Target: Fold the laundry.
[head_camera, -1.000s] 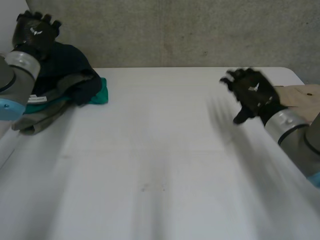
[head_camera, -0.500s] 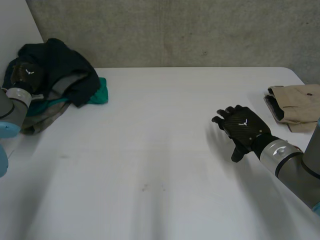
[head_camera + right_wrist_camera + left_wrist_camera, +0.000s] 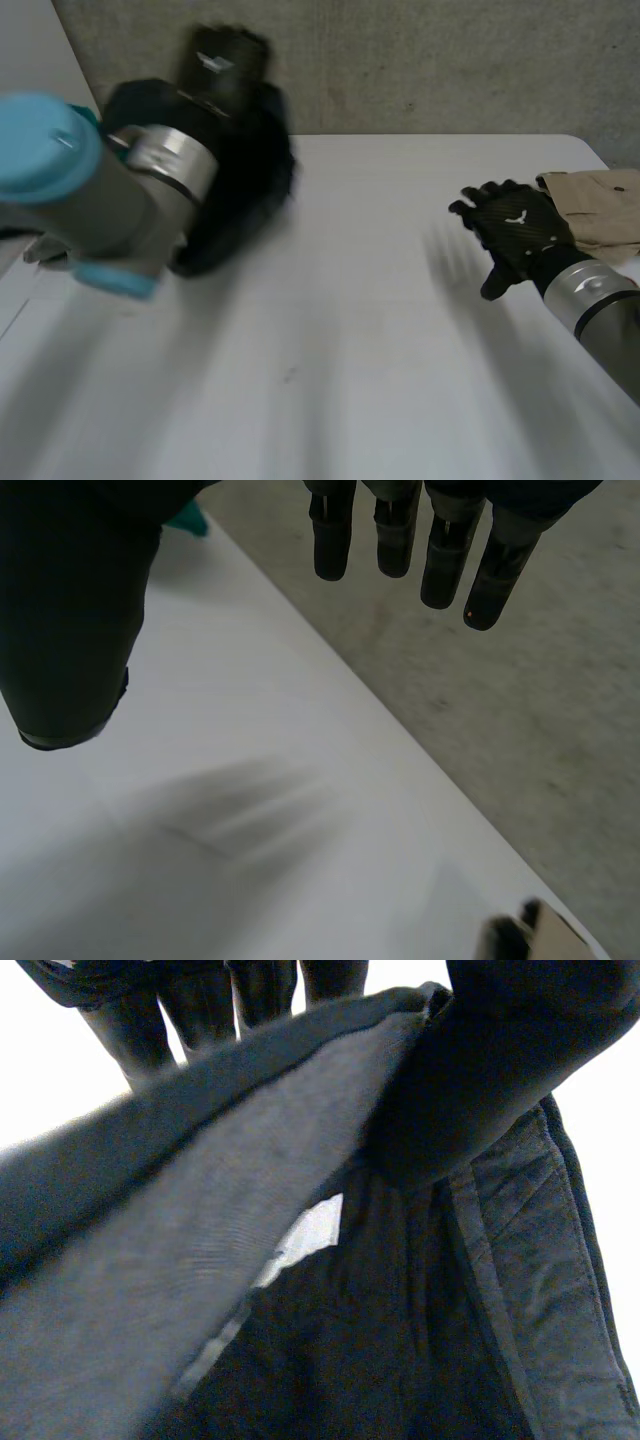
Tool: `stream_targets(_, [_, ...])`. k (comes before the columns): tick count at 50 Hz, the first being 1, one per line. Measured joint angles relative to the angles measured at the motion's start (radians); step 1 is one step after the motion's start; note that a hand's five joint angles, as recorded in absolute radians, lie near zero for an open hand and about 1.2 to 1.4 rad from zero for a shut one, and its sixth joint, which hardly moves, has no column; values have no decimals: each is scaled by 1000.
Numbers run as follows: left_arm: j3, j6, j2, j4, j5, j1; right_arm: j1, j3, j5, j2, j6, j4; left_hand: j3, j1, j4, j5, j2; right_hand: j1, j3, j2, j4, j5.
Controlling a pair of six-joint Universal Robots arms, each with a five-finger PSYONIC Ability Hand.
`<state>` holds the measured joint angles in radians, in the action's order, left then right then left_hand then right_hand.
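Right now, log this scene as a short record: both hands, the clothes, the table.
left hand: shut on the dark garment, holding it up over the table's far left side
right hand: open, fingers straight, holding nothing, above the table's right side
dark garment: hanging from the left hand
beige garment: folded, on the table's far right edge, not held
table: white
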<state>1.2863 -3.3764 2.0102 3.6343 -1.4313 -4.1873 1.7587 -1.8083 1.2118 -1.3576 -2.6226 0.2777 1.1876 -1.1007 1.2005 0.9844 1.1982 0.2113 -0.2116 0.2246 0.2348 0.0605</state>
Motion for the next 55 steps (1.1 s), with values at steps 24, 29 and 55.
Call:
stream_targets(24, [29,11,47,-159,-48,278,-92,18,38,-19,-84,-91,-939,854,-969,-934,-970,0,0,0,0,0])
stream_targets(29, [85,9,-79,-188,-26,112,-59,25,28,-51,-85,-190,-939,854,-969,-934,-972,0,0,0,0,0])
stream_targets(55, [-317,-367,494,-264,279,-341,398,42,293,224,-80,29,-816,709,-825,-782,-814,0,0,0,0,0])
